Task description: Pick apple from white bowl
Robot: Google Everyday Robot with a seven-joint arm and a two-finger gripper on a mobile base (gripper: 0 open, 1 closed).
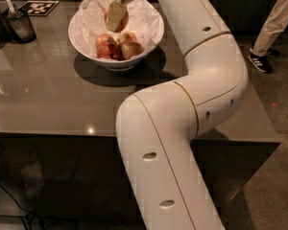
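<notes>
Gripper: the gripper (116, 16) hangs over the 12 o'clock side of the white bowl (84, 46), its pale fingers closed around the apple (126, 21); one finger covers most of the fruit.
Apple: held clear of the other fruit, above the crumpled paper (89, 19), with red skin showing on either side of the finger.
Remaining fruit: four apples (105, 47) sit packed together at the 6 o'clock side of the bowl floor, apart from the held one.
Bowl: stands on the desk (48, 95) toward its far edge; a dark container (19, 27) with a utensil lies at 9 o'clock from it, well apart.
Arm: the white arm (206, 75) reaches in from the near side and bends over the desk's near right corner.
Risk 1, slip: the skin is round and smooth, and how deep the fingers reach is hidden; a quick lift or swing could roll the apple out, and it would probably drop into the bowl or bounce onto the desk.
Risk 2, paper: a raised fold of the lining lies close beside the gripper; snagging it could tug the bowl.
Risk 3, rim: a low sideways exit could knock the apple against the rim or tip the bowl.
Risk 4, bystander: a person's leg (278, 18) stands at 2 o'clock; a wide swing of the arm that way may come near it.
</notes>
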